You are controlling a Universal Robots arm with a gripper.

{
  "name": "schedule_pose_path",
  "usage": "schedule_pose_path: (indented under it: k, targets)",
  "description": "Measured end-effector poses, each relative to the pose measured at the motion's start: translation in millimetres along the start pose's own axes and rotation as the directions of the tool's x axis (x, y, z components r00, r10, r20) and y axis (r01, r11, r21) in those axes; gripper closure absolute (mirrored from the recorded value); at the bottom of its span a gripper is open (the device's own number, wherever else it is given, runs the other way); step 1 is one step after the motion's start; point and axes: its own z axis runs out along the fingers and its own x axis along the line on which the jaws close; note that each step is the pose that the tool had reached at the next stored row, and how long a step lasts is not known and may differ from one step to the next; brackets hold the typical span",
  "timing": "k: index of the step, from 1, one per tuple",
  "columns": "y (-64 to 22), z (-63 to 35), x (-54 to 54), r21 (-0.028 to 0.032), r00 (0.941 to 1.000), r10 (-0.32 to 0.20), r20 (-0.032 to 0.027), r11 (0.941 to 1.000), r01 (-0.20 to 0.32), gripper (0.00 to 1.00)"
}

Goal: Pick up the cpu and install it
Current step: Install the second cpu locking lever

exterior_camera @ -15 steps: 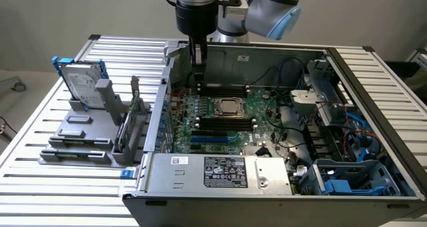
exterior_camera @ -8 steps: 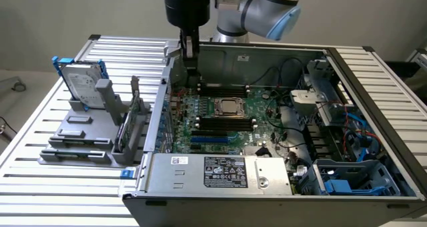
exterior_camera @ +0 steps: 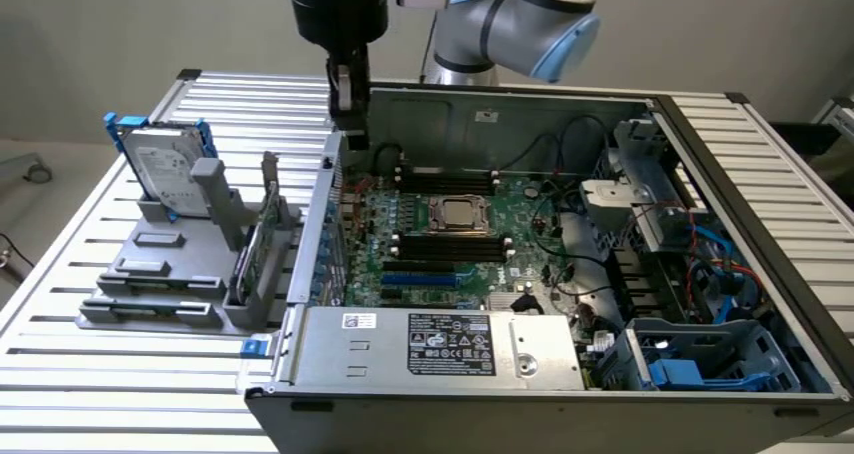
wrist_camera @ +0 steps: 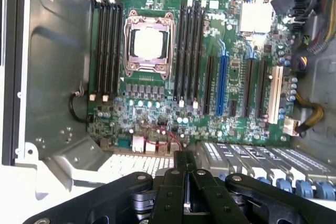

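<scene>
One cpu (exterior_camera: 457, 213) sits seated in the motherboard (exterior_camera: 454, 264) socket, between black memory sticks (wrist_camera: 107, 45). Above the computer case's (exterior_camera: 400, 354) rear wall, away from the socket, hangs the pincer (exterior_camera: 350, 114), narrowed together and empty.

You see the small square silver-topped cpu (exterior_camera: 458, 214) (wrist_camera: 148, 43) seated in the green motherboard (exterior_camera: 447, 236) (wrist_camera: 210, 93) inside the open grey metal computer case (exterior_camera: 561, 109), long black memory sticks (exterior_camera: 451, 246) (wrist_camera: 107, 51) flanking it.
</scene>
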Motion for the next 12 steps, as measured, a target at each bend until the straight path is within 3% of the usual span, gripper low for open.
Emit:
schedule_pose_path:
  k: [12]
  targets:
    - [-49.6, -8.4, -17.0, -0.0082, 1.0000, 0.000, 0.0004, 1.0000, 0.000, 0.89]
